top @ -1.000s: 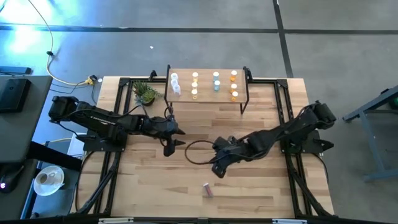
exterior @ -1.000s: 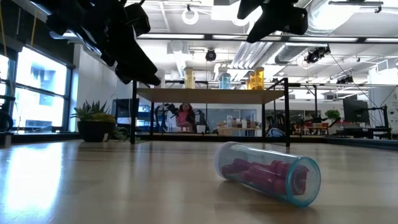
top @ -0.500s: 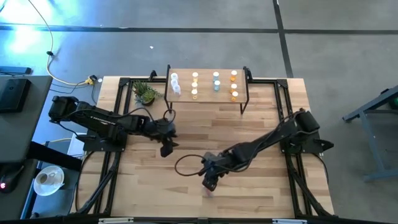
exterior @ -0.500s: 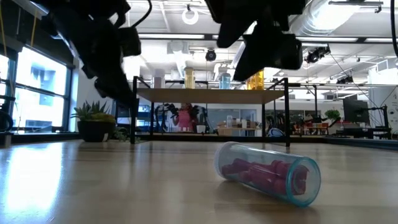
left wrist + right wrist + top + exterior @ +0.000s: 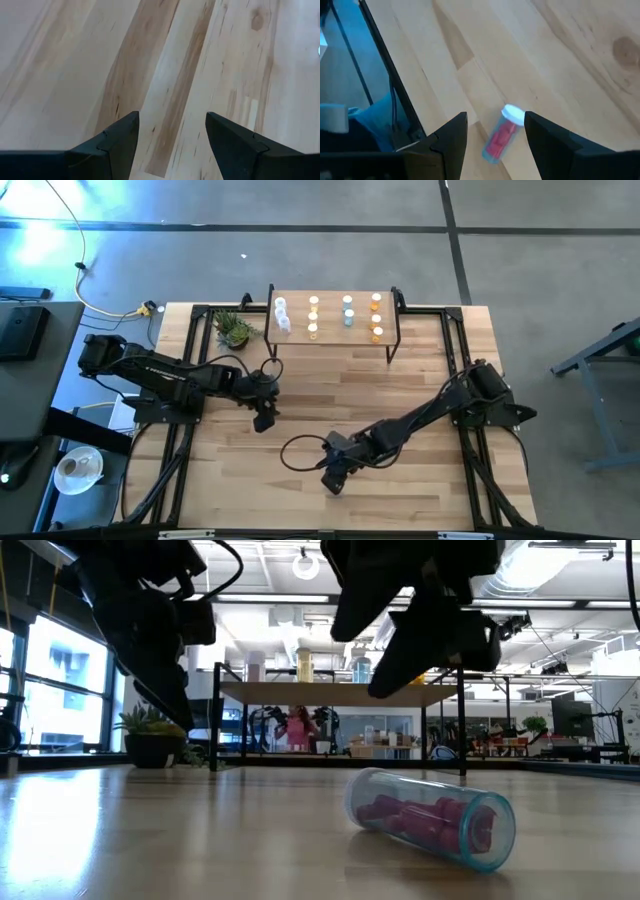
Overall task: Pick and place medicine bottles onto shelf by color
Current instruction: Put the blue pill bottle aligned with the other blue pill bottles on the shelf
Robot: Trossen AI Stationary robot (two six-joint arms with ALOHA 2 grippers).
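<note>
High view: the shelf (image 5: 332,335) already carries sorted rows of medicine bottles (image 5: 345,313), clear, yellow, blue-green and orange. The right gripper (image 5: 333,480) hangs over the table's (image 5: 420,480) near part, hiding the last bottle; the left gripper (image 5: 262,420) waits mid-table.

Low view: a pink-filled bottle (image 5: 430,817) lies on its side on the table, untouched.

Left wrist view: fingers (image 5: 117,137) spread, holding nothing.

Right wrist view: fingers (image 5: 452,135) spread above that bottle. Judged from this, only this one remains.
</note>
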